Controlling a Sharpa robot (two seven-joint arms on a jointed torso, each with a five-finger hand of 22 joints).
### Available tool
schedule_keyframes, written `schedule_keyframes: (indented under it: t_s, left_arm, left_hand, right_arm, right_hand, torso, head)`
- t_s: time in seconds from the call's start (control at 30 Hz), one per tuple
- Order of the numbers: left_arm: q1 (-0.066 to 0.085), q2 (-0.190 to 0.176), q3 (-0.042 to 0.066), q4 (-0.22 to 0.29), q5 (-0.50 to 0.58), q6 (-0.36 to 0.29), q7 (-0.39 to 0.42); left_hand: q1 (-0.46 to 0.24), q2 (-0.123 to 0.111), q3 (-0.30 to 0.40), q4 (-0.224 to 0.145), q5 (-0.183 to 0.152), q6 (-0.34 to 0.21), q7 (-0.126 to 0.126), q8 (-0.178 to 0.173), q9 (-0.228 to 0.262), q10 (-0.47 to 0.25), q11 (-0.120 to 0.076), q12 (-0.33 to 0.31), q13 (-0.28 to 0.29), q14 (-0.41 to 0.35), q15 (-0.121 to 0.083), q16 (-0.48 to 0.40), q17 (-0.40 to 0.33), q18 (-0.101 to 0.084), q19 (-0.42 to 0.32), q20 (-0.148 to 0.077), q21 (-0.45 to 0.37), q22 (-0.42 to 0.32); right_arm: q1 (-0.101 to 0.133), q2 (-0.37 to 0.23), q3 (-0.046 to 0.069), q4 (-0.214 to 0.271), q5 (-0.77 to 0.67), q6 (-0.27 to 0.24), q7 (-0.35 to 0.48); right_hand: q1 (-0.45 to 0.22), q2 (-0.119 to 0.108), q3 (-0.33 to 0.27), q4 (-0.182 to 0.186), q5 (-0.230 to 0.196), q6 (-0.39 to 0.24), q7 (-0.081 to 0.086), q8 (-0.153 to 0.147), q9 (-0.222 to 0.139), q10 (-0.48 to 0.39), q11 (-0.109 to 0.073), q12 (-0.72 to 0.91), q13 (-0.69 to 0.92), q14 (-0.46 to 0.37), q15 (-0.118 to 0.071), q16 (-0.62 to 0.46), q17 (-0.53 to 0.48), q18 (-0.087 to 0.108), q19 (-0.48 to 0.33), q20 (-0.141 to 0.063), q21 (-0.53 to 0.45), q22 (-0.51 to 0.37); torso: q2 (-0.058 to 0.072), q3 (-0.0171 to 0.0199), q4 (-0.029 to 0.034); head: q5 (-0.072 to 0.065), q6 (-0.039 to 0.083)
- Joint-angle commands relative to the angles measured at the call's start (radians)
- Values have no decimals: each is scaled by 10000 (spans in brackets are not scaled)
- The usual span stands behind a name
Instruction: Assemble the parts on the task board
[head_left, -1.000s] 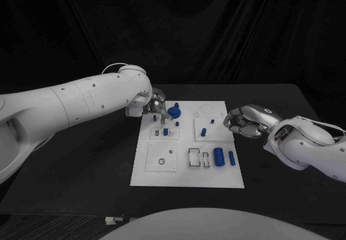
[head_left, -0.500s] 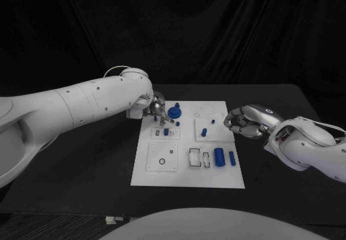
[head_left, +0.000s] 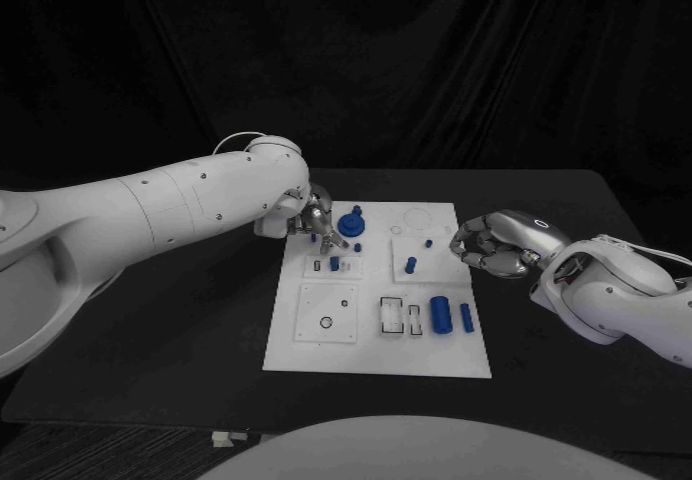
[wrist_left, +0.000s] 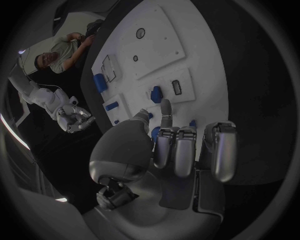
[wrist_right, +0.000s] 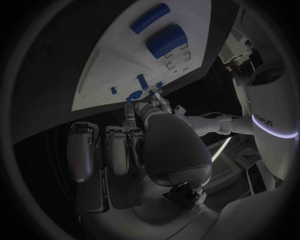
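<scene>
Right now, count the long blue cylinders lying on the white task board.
2: thick blue cylinder and thin cylinder, side by side at the board's near right; the left hand may hide others.

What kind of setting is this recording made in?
Most likely a robotics lab test bench: a black table against dark drapes, with a white task board of small blue parts, the left hand and right hand either side of it.

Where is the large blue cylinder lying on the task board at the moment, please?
In the head view, the large blue cylinder lies on the task board toward its near right part, between a slimmer blue cylinder and small outlined rectangular slots.
</scene>
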Motion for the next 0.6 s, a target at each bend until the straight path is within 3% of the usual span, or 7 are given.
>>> schedule_keyframes:
  t_s: [0.03,0.6]
  left_arm:
    - [-44,37,9,-28,4,343,-17]
    - [-208,148,9,-133,3,516,66]
  left_hand:
    - [-6,50,39,24,93,49,70,-157,-98,679,83,-70,2335,1038,78,26,2635,144,126,71,-64,2154]
    - [158,106,165,-72,495,121,147,-738,-460,618,154,-111,2295,1038,144,26,2635,160,68,132,-130,2133]
  right_arm:
    - [-25,-17,5,40,-14,25,-196]
    - [-25,-28,5,45,-14,22,-316]
  right_hand:
    - [102,-5,45,-11,63,62,16,53,15,1029,52,25,2633,1039,32,26,2635,-88,632,66,-7,2330]
    - [150,16,89,-53,81,70,24,54,16,1029,62,25,2633,1039,37,26,2635,-69,596,67,-78,2304]
  torso:
    - [-2,-2,3]
    - [0,-1,2]
  head:
    - [-2,-2]
    - [-20,-2]
